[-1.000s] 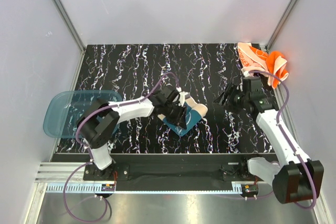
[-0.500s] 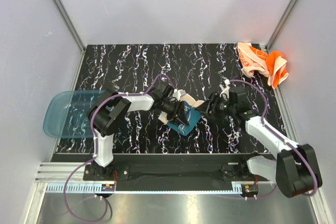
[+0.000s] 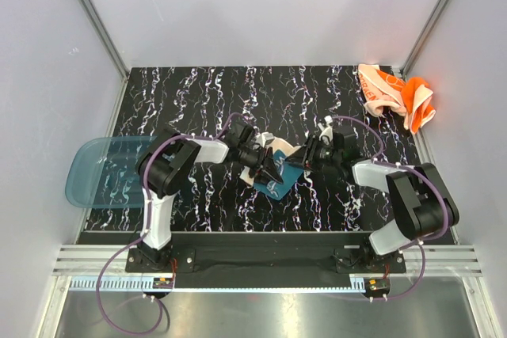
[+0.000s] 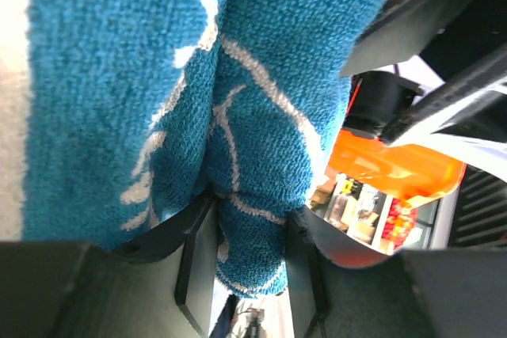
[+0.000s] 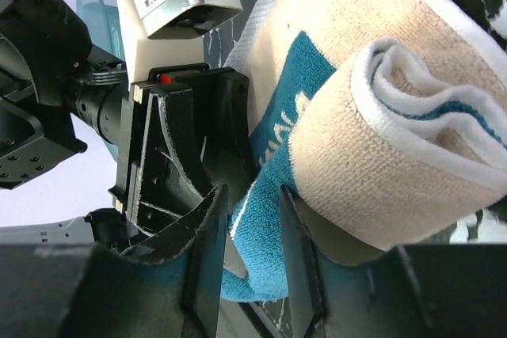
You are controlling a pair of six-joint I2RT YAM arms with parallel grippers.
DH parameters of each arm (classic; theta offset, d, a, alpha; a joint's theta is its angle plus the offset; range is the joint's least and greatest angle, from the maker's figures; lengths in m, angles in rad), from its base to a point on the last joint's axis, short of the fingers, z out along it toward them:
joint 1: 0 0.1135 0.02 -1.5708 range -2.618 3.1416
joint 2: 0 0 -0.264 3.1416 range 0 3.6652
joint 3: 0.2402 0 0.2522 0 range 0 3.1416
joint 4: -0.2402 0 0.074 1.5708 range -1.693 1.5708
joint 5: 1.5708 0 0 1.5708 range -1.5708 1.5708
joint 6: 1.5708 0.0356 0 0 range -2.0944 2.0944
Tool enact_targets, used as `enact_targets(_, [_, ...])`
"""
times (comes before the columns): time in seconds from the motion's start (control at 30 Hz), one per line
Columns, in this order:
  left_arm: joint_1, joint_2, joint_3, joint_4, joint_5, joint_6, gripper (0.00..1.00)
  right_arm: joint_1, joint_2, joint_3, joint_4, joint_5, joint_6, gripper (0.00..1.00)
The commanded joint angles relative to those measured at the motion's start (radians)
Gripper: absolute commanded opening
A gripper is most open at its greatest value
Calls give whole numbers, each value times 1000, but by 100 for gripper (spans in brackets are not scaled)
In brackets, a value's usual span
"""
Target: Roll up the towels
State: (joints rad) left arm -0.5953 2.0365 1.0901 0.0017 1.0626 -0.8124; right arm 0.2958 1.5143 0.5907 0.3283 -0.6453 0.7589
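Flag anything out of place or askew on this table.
The orange towel lies crumpled in the far right corner and seems to spill past the table edge. The blue tray overhangs the left edge. The teal towel mid-table is only partly rolled.

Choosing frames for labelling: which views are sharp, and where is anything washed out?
Top external: soft even light, all sharp, the teal-blue cloth towel small, partly hidden by arms. Left wrist: its pile is crisp up close; the background at right is blown white. Right wrist: the rolled cream end is sharp; the backdrop upper left is pale and featureless.
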Motion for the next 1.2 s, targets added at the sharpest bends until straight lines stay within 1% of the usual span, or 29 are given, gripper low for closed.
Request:
enact_targets(0.0, [17, 27, 4, 69, 30, -51, 39, 8, 49, 3, 138, -19, -1, 40])
enact_targets(0.1, [23, 39, 10, 64, 31, -51, 41, 9, 125, -6, 195, -17, 8, 39])
enact_targets(0.17, [28, 39, 11, 51, 19, -41, 44, 12, 158, -9, 221, -11, 8, 38])
enact_targets(0.27, [37, 25, 39, -73, -44, 44, 50, 23, 208, -6, 227, 9, -4, 37])
enact_targets(0.3, [40, 13, 47, -145, -64, 67, 54, 29, 231, -3, 226, 15, -9, 36])
enact_targets(0.33, [40, 8, 53, -170, -96, 106, 56, 40, 241, -2, 216, 30, -21, 36])
enact_targets(0.4, [43, -13, 56, -219, -118, 128, 62, 48, 267, 6, 212, 39, -27, 36])
enact_targets(0.5, [51, -45, 48, -259, -159, 171, 66, 54, 294, 6, 210, 55, -35, 35])
enact_targets(0.6, [60, -91, 48, -314, -219, 199, 68, 55, 307, 8, 199, 72, -43, 34])
enact_targets(0.67, [61, -139, 62, -359, -297, 243, 70, 58, 307, 11, 184, 82, -47, 33])
enact_targets(0.7, [60, -154, 85, -417, -331, 275, 76, 60, 305, 14, 176, 85, -53, 33])
enact_targets(0.73, [60, -173, 97, -442, -399, 289, 77, 62, 300, 17, 157, 96, -61, 33])
enact_targets(0.8, [60, -229, 120, -506, -466, 330, 78, 69, 293, 26, 135, 105, -73, 33])
enact_targets(0.83, [58, -251, 143, -522, -528, 343, 78, 71, 288, 27, 117, 113, -76, 33])
enact_targets(0.9, [46, -315, 162, -558, -582, 392, 79, 77, 285, 37, 100, 121, -85, 33])
enact_targets(0.93, [35, -335, 178, -569, -648, 412, 79, 78, 287, 40, 88, 124, -87, 33])
enact_targets(0.97, [19, -379, 188, -580, -694, 435, 79, 80, 287, 47, 81, 124, -90, 32])
enact_targets(1.0, [-22, -400, 197, -604, -743, 471, 79, 82, 293, 49, 78, 124, -90, 32])
enact_targets(1.03, [-49, -418, 212, -614, -832, 490, 79, 85, 294, 52, 71, 122, -90, 32])
enact_targets(1.07, [-78, -447, 218, -620, -873, 507, 79, 86, 297, 57, 68, 122, -90, 32])
enact_targets(1.1, [-143, -458, 224, -624, -913, 540, 79, 88, 296, 58, 64, 124, -92, 32])
enact_targets(1.13, [-182, -464, 231, -628, -994, 558, 79, 92, 297, 61, 54, 130, -92, 32])
enact_targets(1.17, [-220, -466, 246, -629, -1036, 576, 79, 94, 296, 67, 48, 131, -93, 31])
